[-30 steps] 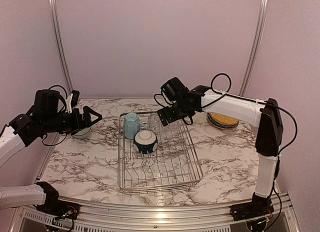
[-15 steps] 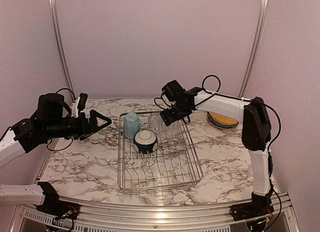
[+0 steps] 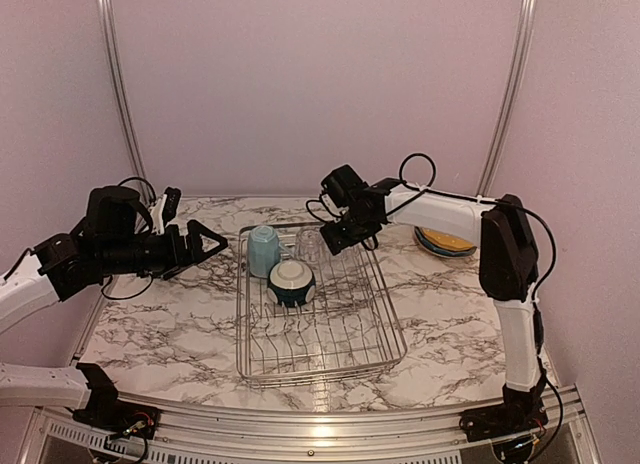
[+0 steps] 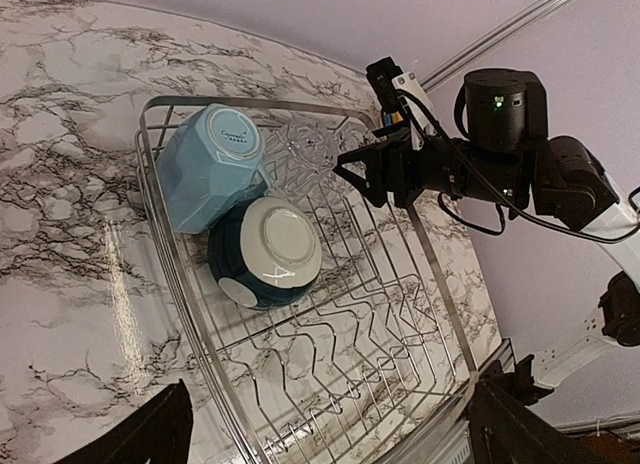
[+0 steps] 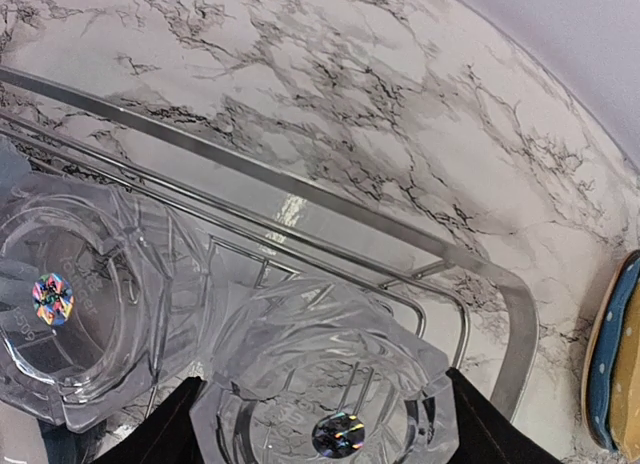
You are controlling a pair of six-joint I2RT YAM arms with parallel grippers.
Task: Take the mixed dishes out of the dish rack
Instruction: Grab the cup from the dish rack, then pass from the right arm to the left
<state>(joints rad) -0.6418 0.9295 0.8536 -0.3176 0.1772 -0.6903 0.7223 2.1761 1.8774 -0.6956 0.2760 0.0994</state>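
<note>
The right fingers [image 3: 336, 239] are down at the far right corner of the rack [image 3: 330, 334], partly open, with one clear glass [image 5: 325, 374] standing bottom-up between them. Each finger sits right against a side of that glass, but I cannot tell whether they are pressing it or only beside it. The glass rests on the rack's wires, just inside the far rim. A second glass [image 5: 70, 294], also bottom-up, stands just to its left along the same far end, the two nearly touching. Further left, in the rack's far left corner, a light blue mug [image 4: 210, 174] stands upside down with its base showing, beside a teal-and-white bowl [image 4: 265, 254]. The bowl sits upside down and tilted, one step nearer than the mug. The near half of the rack shows only wires and prongs. The left fingers [image 3: 205, 242] hang in the air off the rack's left side, above the marble table [image 3: 150, 324], spread as wide as they go, holding and touching nothing, and aimed at the rack. Off the rack's far right corner, on the table, lies a stack of plates [image 3: 446, 241], yellow on top of blue.
</note>
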